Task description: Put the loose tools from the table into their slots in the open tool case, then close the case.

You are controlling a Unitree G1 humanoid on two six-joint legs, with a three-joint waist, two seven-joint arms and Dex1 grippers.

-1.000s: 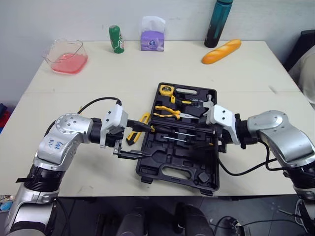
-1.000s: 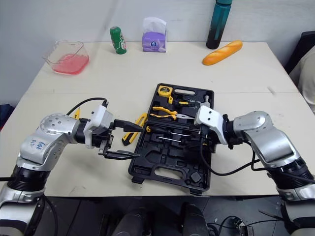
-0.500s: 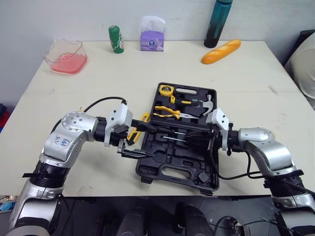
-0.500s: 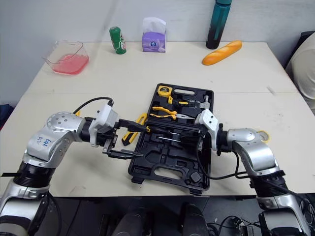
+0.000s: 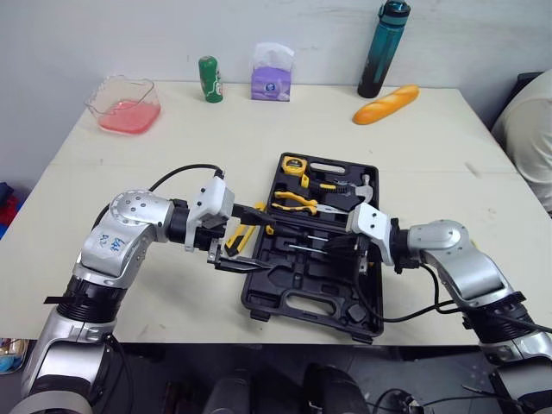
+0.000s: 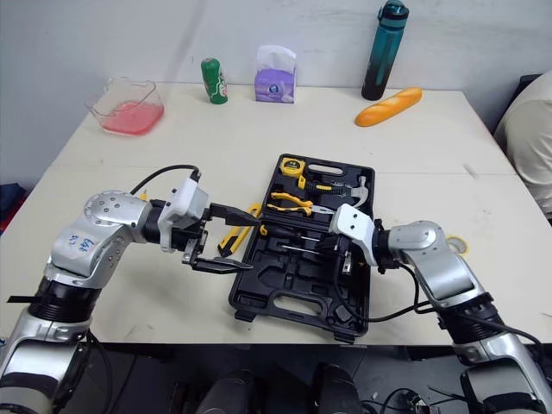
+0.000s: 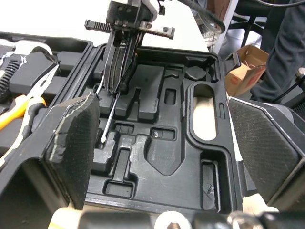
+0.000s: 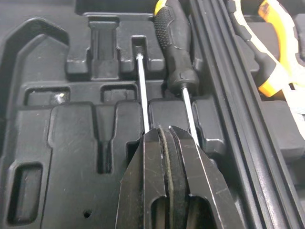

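The black tool case (image 5: 285, 297) lies open at the table's middle. Its far half holds a yellow tape measure (image 5: 293, 162), yellow-handled pliers (image 5: 297, 201) and a hammer (image 5: 358, 185). Two screwdrivers (image 8: 174, 52) lie side by side in the near half. My right gripper (image 8: 164, 131) is shut, its tips down over their thin shafts; I cannot tell whether it pinches one. My left gripper (image 5: 259, 239) stands wide open at the case's left edge, its pads (image 7: 71, 143) spread over the moulded slots. A yellow utility knife (image 5: 244, 235) lies on the table beside it.
Along the far edge stand a pink bowl (image 5: 125, 103), a green can (image 5: 210, 79), a tissue pack (image 5: 272, 76), a teal bottle (image 5: 379, 47) and a bread loaf (image 5: 385, 103). A person (image 5: 526, 129) sits at the right. A tape roll (image 6: 460, 246) lies near my right arm.
My right gripper has shut and reached further left into the case over the screwdrivers. The left gripper has edged closer to the case. The camera has shifted slightly.
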